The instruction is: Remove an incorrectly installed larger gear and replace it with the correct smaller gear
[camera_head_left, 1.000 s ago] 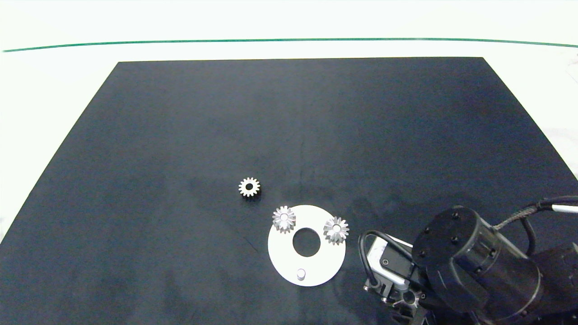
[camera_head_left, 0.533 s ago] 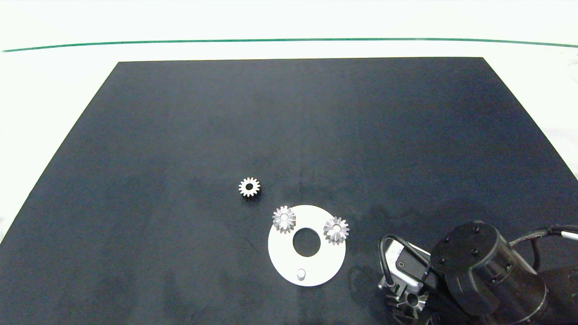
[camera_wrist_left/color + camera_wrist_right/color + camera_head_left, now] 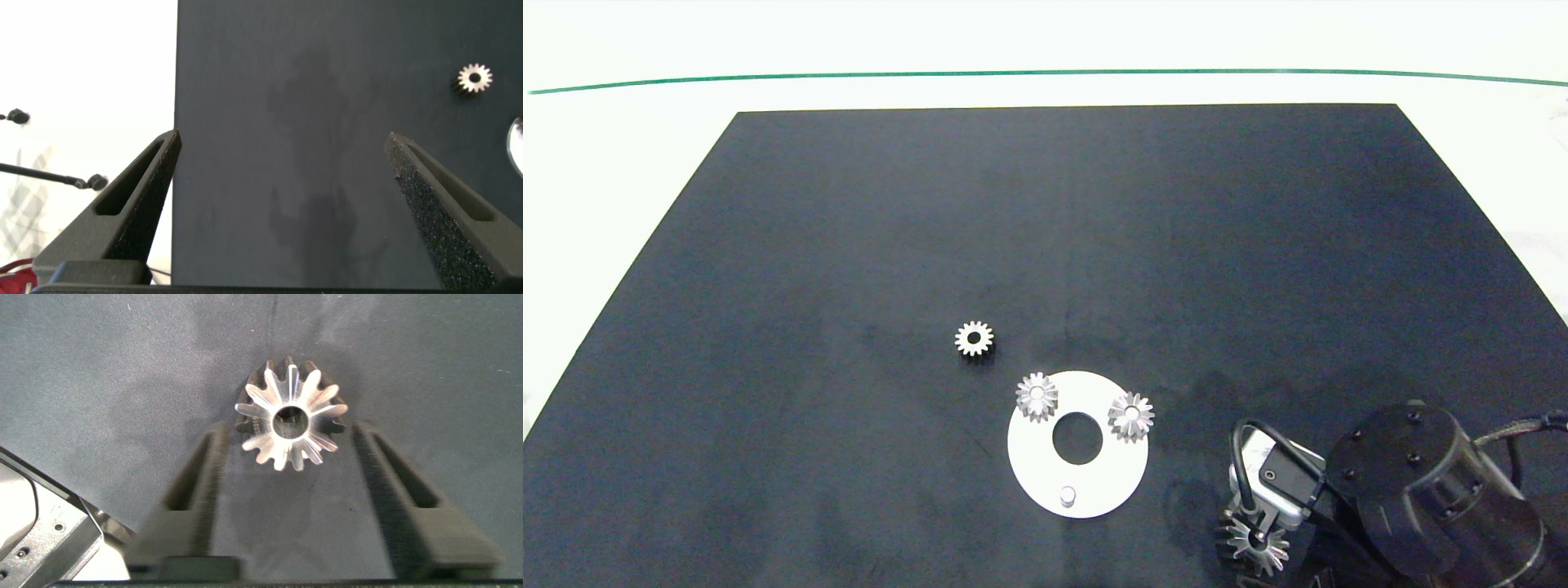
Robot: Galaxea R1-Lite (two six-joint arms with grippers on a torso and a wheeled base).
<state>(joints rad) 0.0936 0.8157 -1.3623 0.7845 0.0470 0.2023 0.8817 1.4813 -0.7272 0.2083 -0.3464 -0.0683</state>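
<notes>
- The left gripper [image 3: 282, 175] does not show from overhead; its own camera finds it over the left edge of the black mat [image 3: 1045, 245], its two fingers spread wide with nothing between them, one over the pale table [image 3: 621, 147] and one over the mat.
- Left of centre on the mat lies the smaller gear [image 3: 974, 338], flat, whitish, its hole facing up. It sits alone, near the white disc [image 3: 1029, 474] but apart from it, up and to the left of the disc's rim. The left wrist camera also catches it [image 3: 474, 78] at a far corner.
- The white disc lies flat with a round hole in its middle. Two small grey gears sit on its far edge: the left grey gear [image 3: 1036, 396] and the right grey gear [image 3: 1130, 416], one on either side of the hole.
- A short peg [image 3: 1067, 495] stands bare on the near part of the disc.
- At the lower right the right arm [image 3: 1429, 506] reaches in from the corner, well apart from the disc.
- Below it, the larger gear [image 3: 1255, 545] rests on the mat, teeth fanned out like a star.
- The right gripper [image 3: 286, 449] stands over the larger gear [image 3: 290, 416] with its fingers parted, one on each side; neither looks to press on the teeth.
</notes>
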